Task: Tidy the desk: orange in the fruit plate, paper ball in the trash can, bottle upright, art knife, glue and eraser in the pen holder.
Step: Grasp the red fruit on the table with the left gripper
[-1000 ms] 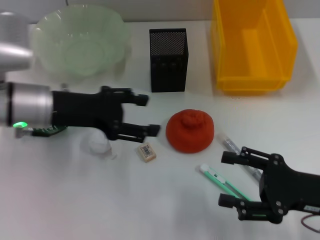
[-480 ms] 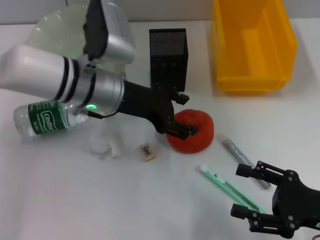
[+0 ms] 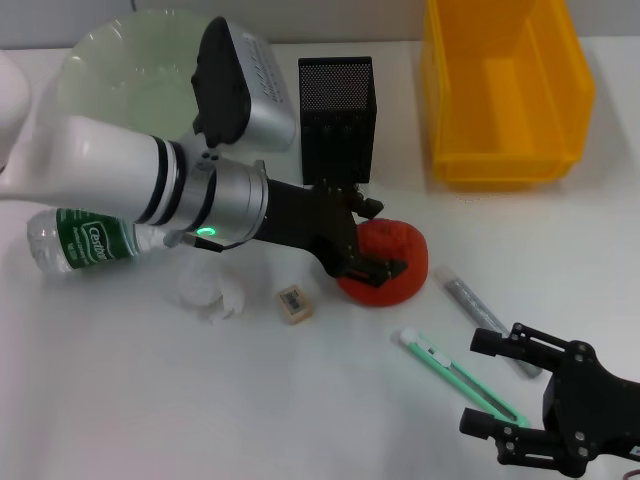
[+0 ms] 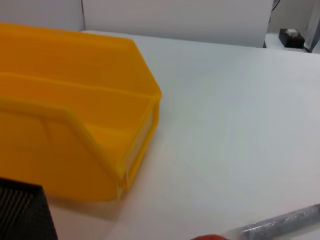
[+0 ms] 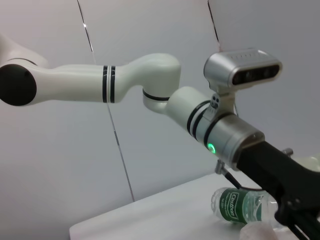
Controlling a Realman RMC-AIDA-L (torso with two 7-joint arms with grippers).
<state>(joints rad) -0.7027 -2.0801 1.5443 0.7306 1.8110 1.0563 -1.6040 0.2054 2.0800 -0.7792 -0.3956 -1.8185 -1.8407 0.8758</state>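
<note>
The orange (image 3: 400, 262) sits at mid-table. My left gripper (image 3: 378, 238) reaches it from the left, open, one finger behind the fruit and one in front. The bottle (image 3: 85, 240) lies on its side at the left, with the paper ball (image 3: 210, 290) just in front of it and the eraser (image 3: 294, 303) to the right of that. The glue (image 3: 482, 312) and the art knife (image 3: 458, 374) lie at the front right. My right gripper (image 3: 483, 383) stands open beside the knife. The fruit plate (image 3: 110, 75), pen holder (image 3: 337, 115) and trash can (image 3: 505, 90) line the back.
In the left wrist view the trash can (image 4: 75, 125) fills the left half of the frame, with a corner of the pen holder (image 4: 22, 212) and the glue (image 4: 280, 225) at the edge. The right wrist view shows the left arm (image 5: 150, 85) above the bottle (image 5: 240, 205).
My left arm has swung from beside the paper ball rightward to the orange, uncovering the bottle. My right gripper has drawn back toward the front right corner.
</note>
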